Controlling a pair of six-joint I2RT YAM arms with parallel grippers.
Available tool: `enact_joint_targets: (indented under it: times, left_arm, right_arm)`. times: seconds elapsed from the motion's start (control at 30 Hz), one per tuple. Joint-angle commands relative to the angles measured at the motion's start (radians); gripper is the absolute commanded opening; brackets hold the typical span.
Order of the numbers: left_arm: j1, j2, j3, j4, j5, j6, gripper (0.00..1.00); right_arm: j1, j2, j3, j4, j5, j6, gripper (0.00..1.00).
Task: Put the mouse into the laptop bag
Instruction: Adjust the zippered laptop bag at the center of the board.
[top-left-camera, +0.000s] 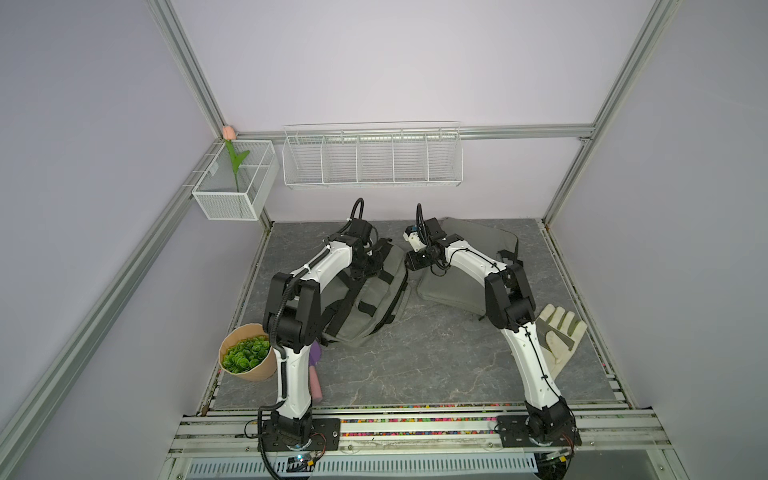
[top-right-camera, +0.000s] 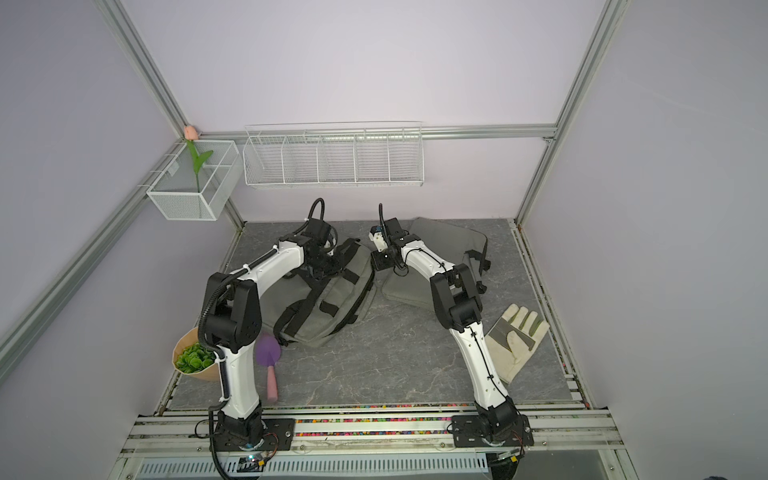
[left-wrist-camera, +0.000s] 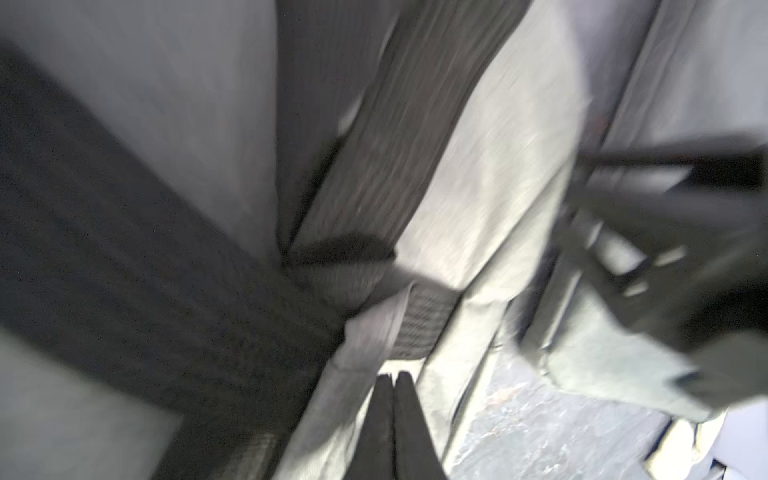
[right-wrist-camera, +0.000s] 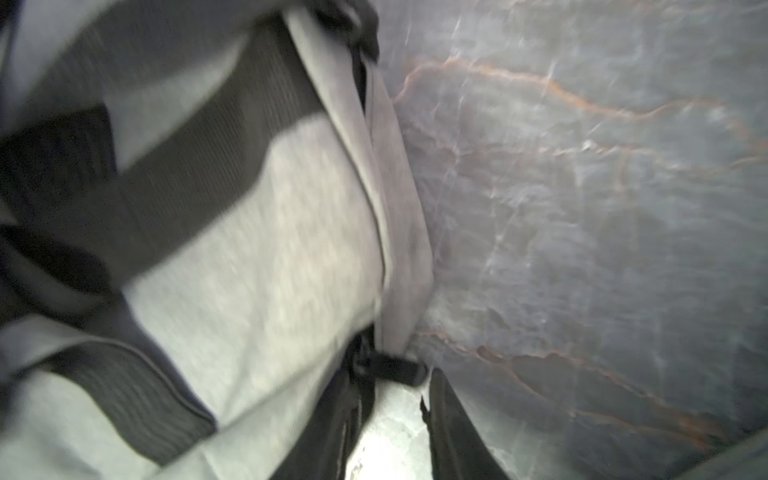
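The mouse is out of view in every frame. A grey laptop bag (top-left-camera: 374, 299) (top-right-camera: 336, 299) with black straps lies on the left half of the marble table. My left gripper (top-left-camera: 365, 268) (left-wrist-camera: 392, 376) is low over the bag's far end and shut, its tips moving over folds of grey fabric (left-wrist-camera: 490, 187). My right gripper (top-left-camera: 409, 264) (right-wrist-camera: 397, 386) is at the bag's right edge (right-wrist-camera: 270, 257), jaws apart, with a black zipper tab (right-wrist-camera: 395, 368) lying across the fingertips.
A second grey bag (top-left-camera: 457, 282) lies behind the right arm. A white glove (top-left-camera: 559, 332) is at the right, and a potted green plant (top-left-camera: 245, 353) and a purple trowel (top-right-camera: 268, 353) at the left. Wire baskets (top-left-camera: 372, 156) hang on the back wall.
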Motion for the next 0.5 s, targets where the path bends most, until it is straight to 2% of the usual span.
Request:
enact_joint_targets:
  times: [0.0,0.2,0.3,0.47]
  left_arm:
    - [-0.007,-0.009,0.106,-0.075,-0.039,0.012,0.0]
    - [-0.045,0.083,0.216,-0.066,-0.026,0.001,0.0]
    - [-0.052,0.162,0.244,-0.043,-0.002,-0.017,0.0]
    - [-0.047,0.251,0.28,-0.047,-0.051,-0.02,0.0]
  right_arm:
    - [-0.01,-0.083,-0.088,0.052,-0.048,-0.037,0.38]
    - [-0.01,-0.123,-0.168,0.09,-0.067,-0.049,0.48]
    - [-0.007,-0.112,-0.145,0.08,-0.008,-0.056,0.51]
    - [0.018,-0.062,-0.048,0.02,0.136,-0.118,0.51]
